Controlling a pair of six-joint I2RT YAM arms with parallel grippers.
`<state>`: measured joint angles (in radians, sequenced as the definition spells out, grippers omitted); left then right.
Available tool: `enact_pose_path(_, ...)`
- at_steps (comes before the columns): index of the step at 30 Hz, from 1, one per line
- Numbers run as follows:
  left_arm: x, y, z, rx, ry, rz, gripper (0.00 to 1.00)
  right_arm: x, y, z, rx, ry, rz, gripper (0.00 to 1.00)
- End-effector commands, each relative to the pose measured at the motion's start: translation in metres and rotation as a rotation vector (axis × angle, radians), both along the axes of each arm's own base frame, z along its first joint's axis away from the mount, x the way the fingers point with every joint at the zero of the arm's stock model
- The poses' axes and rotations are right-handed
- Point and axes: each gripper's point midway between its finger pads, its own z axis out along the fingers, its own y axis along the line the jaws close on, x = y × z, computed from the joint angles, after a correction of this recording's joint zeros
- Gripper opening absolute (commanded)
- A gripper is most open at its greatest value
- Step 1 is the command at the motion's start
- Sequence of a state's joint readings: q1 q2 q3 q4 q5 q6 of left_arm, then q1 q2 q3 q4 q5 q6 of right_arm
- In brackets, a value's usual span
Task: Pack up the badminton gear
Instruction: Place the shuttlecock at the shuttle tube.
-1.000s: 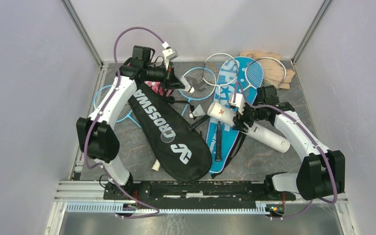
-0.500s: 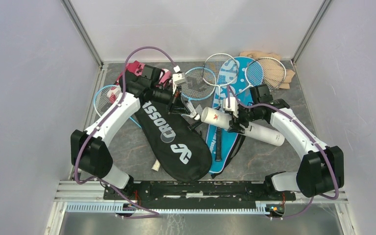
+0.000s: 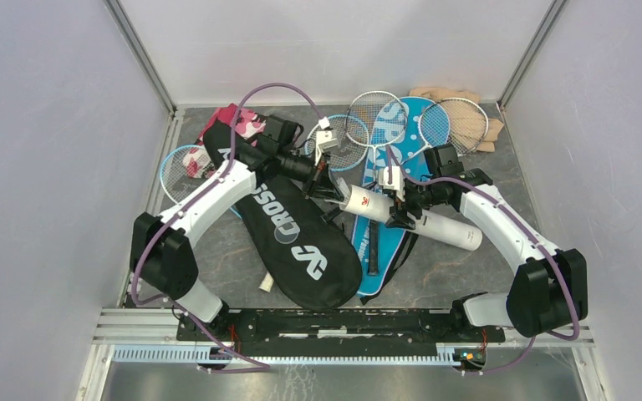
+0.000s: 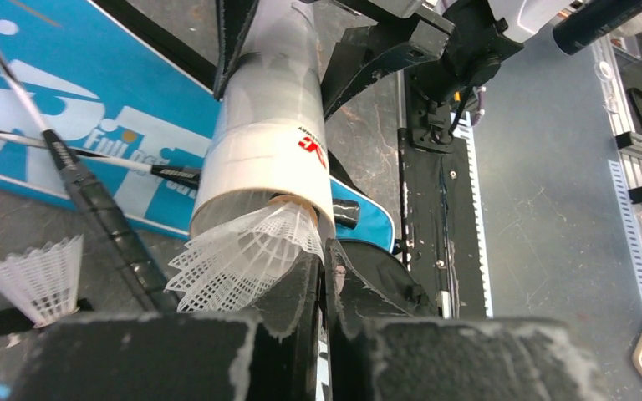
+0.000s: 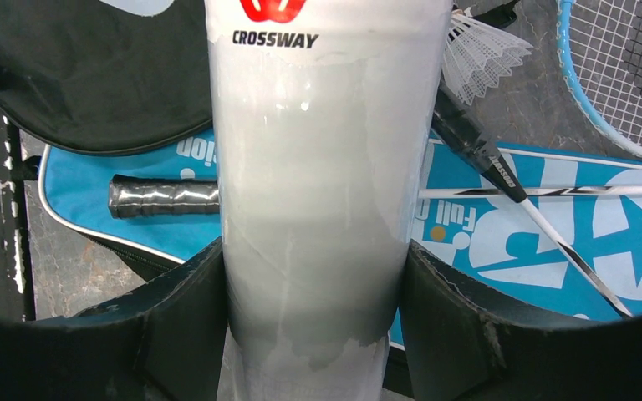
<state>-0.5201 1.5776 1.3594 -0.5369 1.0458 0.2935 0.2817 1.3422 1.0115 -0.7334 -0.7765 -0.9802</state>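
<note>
Partway through, I judge. The right tool clamps the white tube above the blue cover. The left tool, pinched narrow on a shuttlecock, holds it at the tube's mouth. A second shuttlecock lies loose on the worktop; rackets lie uncovered near the black cover.

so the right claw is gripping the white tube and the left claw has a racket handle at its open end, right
Not quite. The right claw does grip the white tube, but what the left claw holds at its open end is a white shuttlecock, not a racket handle. The left wrist view shows it.
</note>
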Motion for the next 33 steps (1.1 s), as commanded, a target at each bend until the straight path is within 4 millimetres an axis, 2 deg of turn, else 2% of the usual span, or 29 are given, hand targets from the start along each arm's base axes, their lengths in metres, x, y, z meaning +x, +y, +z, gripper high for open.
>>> enact_pose_path(1,-0.007,-0.020,0.000,-0.013,0.015,-0.041,0.16,0.005,0.014,0.026,0.088,-0.034,0.011,0.14)
enact_pose_path(5,-0.024,-0.028,-0.013,-0.009,0.046,-0.102,0.31,0.008,0.016,0.029,0.112,-0.031,-0.028,0.13)
enact_pose_path(9,-0.033,-0.030,-0.016,-0.022,0.080,-0.145,0.44,0.007,0.017,0.034,0.127,-0.036,-0.035,0.13)
enact_pose_path(15,-0.039,-0.037,-0.017,-0.029,0.093,-0.176,0.55,0.004,0.017,0.034,0.131,-0.033,-0.034,0.13)
enact_pose_path(22,-0.050,-0.048,-0.027,0.011,0.105,-0.233,0.66,0.002,0.018,0.032,0.144,-0.025,-0.033,0.13)
enact_pose_path(29,-0.043,-0.037,-0.023,0.060,-0.007,-0.192,0.76,0.007,0.007,0.023,0.095,-0.051,-0.095,0.12)
enact_pose_path(33,-0.040,-0.029,-0.013,0.070,-0.078,-0.167,0.89,0.007,0.004,0.023,0.089,-0.062,-0.105,0.12)
